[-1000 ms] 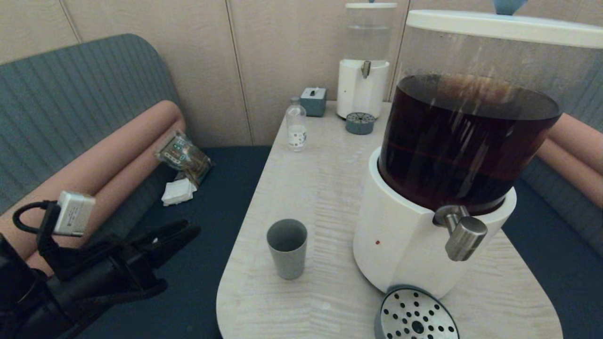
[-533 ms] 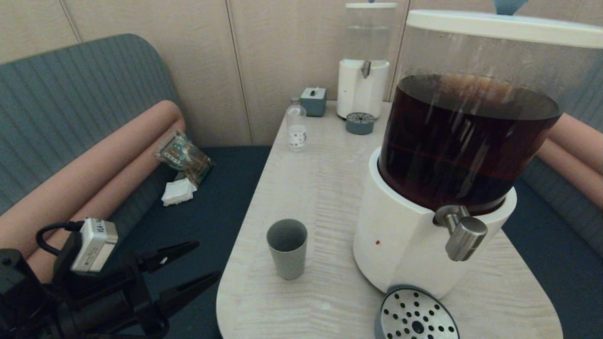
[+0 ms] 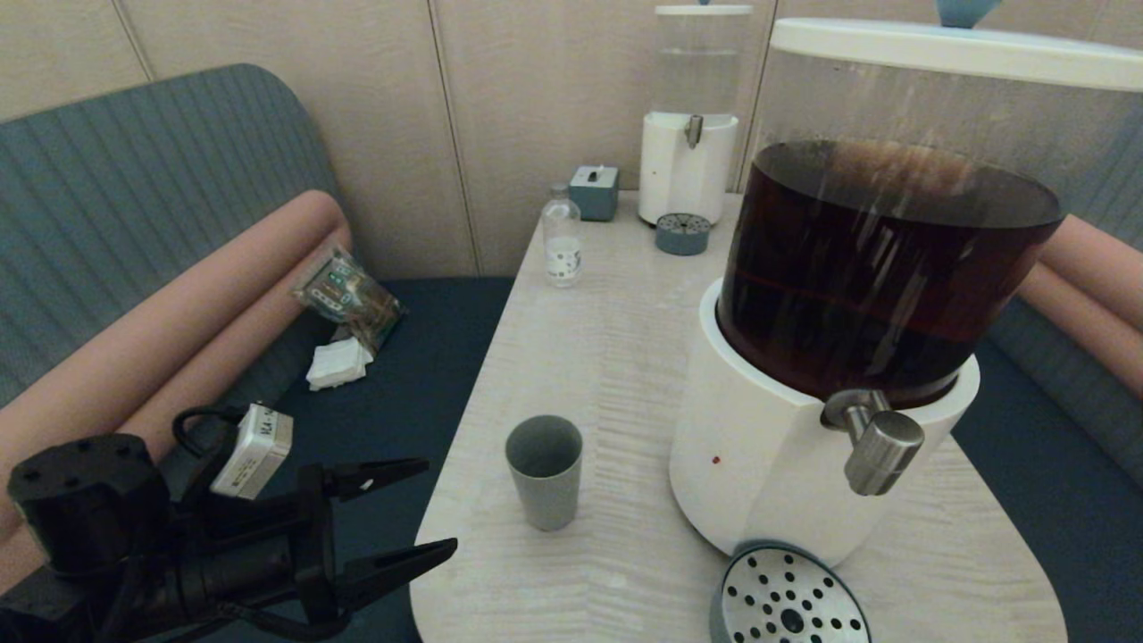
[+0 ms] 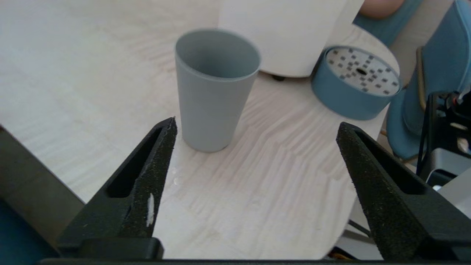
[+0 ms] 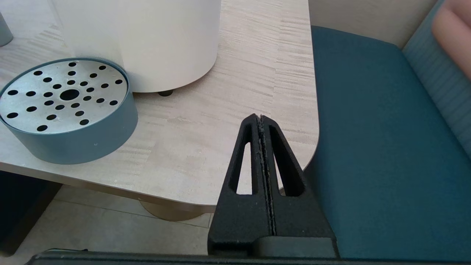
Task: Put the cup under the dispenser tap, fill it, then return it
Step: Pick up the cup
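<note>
The grey cup [image 3: 544,483] [image 4: 215,88] stands upright and empty on the pale table, left of the big dispenser [image 3: 848,357] with dark brown liquid. The steel dispenser tap [image 3: 875,439] juts out above a perforated drip tray [image 3: 786,598]. My left gripper [image 3: 438,507] [image 4: 255,127] is open at the table's left edge, just short of the cup and touching nothing. My right gripper [image 5: 260,118] is shut and empty, hovering at the table's near right corner; the head view does not show it.
A small clear bottle [image 3: 562,241], a grey-blue box [image 3: 594,192] and a smaller clear-liquid dispenser [image 3: 689,134] with its own drip tray [image 3: 682,234] stand at the table's far end. A snack bag [image 3: 348,299] and white tissue [image 3: 337,364] lie on the left bench.
My left gripper has swung rightward toward the cup and its jaws have spread from nearly closed to wide open. The cup and the right gripper have stayed put.
</note>
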{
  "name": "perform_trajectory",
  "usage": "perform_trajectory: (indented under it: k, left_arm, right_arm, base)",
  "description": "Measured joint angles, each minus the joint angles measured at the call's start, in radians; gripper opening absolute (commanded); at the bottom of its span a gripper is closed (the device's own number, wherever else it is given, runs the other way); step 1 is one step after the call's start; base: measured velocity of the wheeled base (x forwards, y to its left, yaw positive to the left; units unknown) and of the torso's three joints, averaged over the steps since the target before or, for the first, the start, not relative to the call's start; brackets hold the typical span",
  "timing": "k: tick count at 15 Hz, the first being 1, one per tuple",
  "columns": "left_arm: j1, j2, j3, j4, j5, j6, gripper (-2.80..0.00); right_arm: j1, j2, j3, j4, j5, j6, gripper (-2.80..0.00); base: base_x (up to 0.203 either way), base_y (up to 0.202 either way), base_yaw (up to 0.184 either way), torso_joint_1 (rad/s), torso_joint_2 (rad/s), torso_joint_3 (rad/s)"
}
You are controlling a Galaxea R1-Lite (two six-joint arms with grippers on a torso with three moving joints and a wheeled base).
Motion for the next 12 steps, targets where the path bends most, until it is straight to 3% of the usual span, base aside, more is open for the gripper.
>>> perform_trajectory:
  k: [8, 12]
  left_arm:
    - [-0.005, 0.228, -0.147, 0.002, -0.005, 0.013, 0.00]
    - [-0.055, 0.306, -0.226, 0.006, -0.013, 0.012, 0.00]
  right_arm:
    - [0.000, 0.000, 0.000, 0.000, 0.001, 0.000, -2.80]
    - [0.000, 0.000, 0.000, 0.000, 0.000, 0.000, -2.80]
  base:
    - [0.000, 0.000, 0.000, 0.000, 0.00, 0.000]
    - [0.000, 0.000, 0.000, 0.000, 0.00, 0.000]
